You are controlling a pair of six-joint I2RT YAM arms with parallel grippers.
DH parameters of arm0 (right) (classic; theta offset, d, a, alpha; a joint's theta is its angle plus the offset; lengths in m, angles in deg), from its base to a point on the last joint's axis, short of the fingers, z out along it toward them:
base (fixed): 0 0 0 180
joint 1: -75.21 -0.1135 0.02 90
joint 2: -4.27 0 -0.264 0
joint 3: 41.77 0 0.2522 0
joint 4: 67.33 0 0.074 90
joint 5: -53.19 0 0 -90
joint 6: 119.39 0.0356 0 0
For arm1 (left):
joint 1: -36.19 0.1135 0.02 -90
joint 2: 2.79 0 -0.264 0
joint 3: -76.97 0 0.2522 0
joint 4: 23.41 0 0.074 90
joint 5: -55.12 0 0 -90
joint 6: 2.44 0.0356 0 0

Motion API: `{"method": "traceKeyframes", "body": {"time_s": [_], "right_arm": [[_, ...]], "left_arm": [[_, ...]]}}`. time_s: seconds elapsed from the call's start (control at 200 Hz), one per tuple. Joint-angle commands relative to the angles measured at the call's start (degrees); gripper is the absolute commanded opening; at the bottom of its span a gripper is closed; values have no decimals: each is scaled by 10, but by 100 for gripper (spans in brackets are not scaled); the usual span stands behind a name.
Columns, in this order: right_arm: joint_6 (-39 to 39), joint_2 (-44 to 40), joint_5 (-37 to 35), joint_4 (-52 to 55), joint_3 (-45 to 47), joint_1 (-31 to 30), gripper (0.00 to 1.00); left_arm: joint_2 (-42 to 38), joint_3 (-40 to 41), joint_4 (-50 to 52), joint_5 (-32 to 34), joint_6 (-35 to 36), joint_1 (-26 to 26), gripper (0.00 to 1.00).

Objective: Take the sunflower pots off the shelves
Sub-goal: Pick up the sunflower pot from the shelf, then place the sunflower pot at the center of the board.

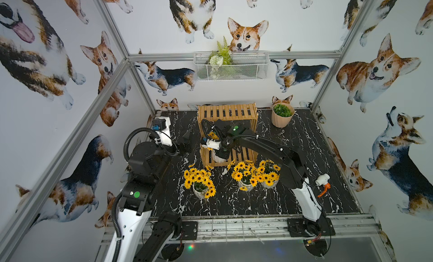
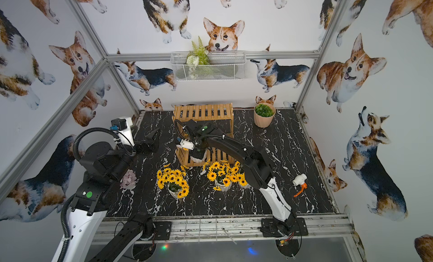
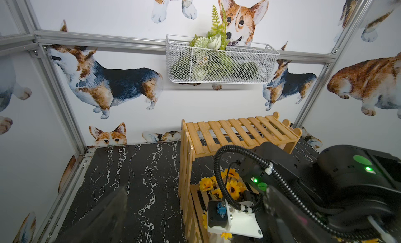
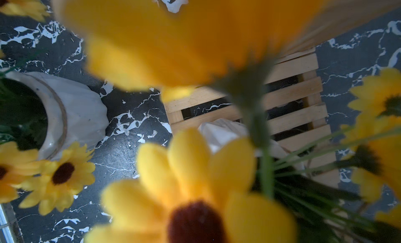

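Sunflower pot (image 1: 217,159) in white ribbed ceramic sits on the lower tier of the light-wood slatted shelves (image 1: 227,112): likely light but breakable, best taken at the rim, not the floppy stems. Right hand (image 1: 221,153) is closed among its flowers; left hand (image 1: 186,140) gapes wide.

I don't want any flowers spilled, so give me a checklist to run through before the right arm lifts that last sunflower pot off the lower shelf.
1. Right claw shut: ok.
2. Firm hold on the last sunflower pot: cannot tell, blooms fill the right wrist view.
3. Upper shelf not above the pot: ok.
4. Left claw open and off to the side: ok.
5. Table directly in front free: not ok, three pots stand there.
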State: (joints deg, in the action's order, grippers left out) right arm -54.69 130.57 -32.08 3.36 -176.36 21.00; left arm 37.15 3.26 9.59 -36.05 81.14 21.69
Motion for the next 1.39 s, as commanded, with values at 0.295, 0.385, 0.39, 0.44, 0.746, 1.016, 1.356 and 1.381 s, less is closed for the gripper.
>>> {"method": "traceKeyframes", "body": {"time_s": [0.295,0.385,0.39,0.44,0.746,1.016,1.356,1.381], "right_arm": [[4,-69,-49,3,57,-32,0],[9,-85,-52,-1,80,-40,0],[10,-86,-52,-1,82,-41,0],[13,-94,-54,-3,93,-45,0],[38,-135,-54,-28,167,-67,0],[56,-156,-57,-48,214,-88,0],[69,-162,-63,-65,239,-110,0],[70,-162,-64,-66,241,-111,0]], "left_arm": [[-8,5,-1,4,1,1,100],[-9,6,-2,4,1,1,100],[-9,6,-2,4,1,1,100],[-10,6,-2,4,1,0,100],[-15,8,-1,5,1,1,100],[-19,7,0,6,0,1,100],[-26,8,1,6,0,1,100],[-26,8,3,7,0,1,100]]}}
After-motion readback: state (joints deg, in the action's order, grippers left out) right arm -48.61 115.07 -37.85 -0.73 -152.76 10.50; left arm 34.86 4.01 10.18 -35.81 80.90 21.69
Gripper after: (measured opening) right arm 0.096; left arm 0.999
